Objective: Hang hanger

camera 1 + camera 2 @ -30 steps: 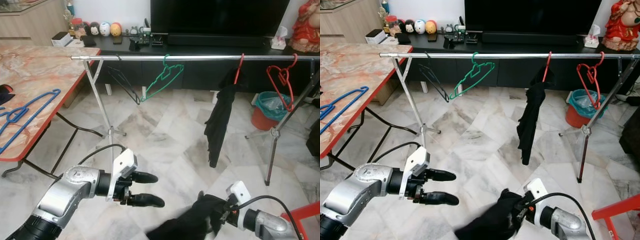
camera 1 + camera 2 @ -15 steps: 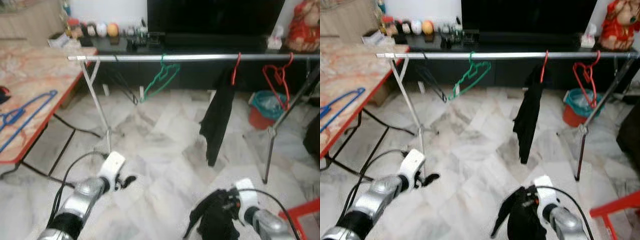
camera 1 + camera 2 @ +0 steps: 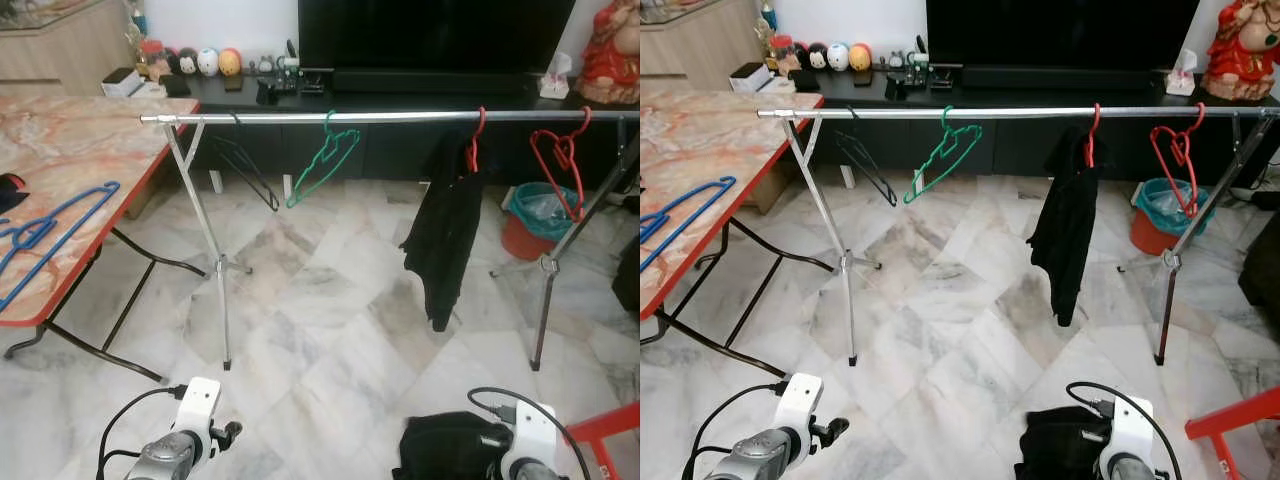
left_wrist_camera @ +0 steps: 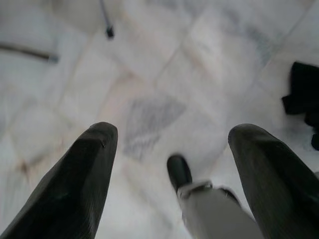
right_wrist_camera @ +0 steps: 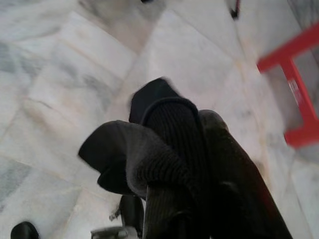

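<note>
Right wrist view: your right gripper pinches the black knitted garment; left gripper spread, empty. Draw it back and down, away from the long silver rail and the red wire hanger.

The room is evenly and brightly lit, with soft glare seen on the marble floor. Both head views are sharp. The wrist views are blurred, and the near fingers seem out of focus.

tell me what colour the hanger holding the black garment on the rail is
Red hanger, carrying the black garment on the rail; clearest in the left eye view.
</note>
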`<state>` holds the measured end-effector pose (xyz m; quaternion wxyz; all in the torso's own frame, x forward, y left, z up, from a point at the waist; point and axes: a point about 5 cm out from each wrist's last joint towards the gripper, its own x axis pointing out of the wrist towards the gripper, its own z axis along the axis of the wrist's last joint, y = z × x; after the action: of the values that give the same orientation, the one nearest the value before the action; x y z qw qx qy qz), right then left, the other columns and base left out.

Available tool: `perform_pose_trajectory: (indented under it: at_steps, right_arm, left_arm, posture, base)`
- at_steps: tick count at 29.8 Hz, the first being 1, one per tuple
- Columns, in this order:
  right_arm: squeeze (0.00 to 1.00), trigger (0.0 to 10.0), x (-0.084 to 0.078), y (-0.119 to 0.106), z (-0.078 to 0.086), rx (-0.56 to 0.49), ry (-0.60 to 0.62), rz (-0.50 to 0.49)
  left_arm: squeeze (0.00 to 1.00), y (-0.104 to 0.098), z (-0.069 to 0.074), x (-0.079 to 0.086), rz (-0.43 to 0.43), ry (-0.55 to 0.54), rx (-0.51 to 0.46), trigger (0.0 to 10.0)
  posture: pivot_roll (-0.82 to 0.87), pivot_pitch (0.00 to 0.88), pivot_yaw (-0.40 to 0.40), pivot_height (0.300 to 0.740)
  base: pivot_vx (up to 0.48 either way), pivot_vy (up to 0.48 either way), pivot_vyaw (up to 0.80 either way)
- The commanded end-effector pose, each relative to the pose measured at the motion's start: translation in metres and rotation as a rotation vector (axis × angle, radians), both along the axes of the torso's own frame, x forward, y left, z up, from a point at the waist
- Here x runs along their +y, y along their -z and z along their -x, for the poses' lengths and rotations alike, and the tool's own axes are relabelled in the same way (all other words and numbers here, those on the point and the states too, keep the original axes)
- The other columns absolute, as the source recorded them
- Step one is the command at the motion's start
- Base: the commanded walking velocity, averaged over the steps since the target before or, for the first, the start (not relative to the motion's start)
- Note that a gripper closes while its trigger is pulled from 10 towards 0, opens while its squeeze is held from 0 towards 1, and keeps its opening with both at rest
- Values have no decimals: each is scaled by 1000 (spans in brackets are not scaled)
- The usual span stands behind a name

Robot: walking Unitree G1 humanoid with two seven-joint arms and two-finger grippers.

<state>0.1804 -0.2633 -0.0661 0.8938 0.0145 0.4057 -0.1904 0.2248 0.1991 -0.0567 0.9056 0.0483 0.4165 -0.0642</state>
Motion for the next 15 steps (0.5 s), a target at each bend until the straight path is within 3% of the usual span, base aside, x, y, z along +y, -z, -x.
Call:
perform_pose_trajectory:
  at_steps: [1, 2, 9, 15]
  right_arm:
    - [0, 10000, 0, 7, 13, 47, 70, -5]
    - [0, 10000, 0, 13, 25, 93, 87, 10]
    - [0, 10000, -7, 22, 59, 171, 180, 23]
    - [0, 10000, -8, 24, 67, 177, 228, 21]
  left_arm:
    - [0, 11, 18, 5, 2, -58, 57, 10000]
    - [0, 17, 27, 7, -14, -82, 88, 10000]
    - [0, 31, 55, 1, -9, -121, 149, 10000]
    - [0, 34, 60, -3, -6, -132, 161, 10000]
  posture:
    - [17, 0, 26, 740]
    - [24, 0, 23, 740]
    - [23, 0, 16, 740]
    - [22, 0, 21, 740]
  base:
    - [0, 0, 0]
    - [0, 0, 0]
    - [0, 0, 0]
    - [0, 0, 0]
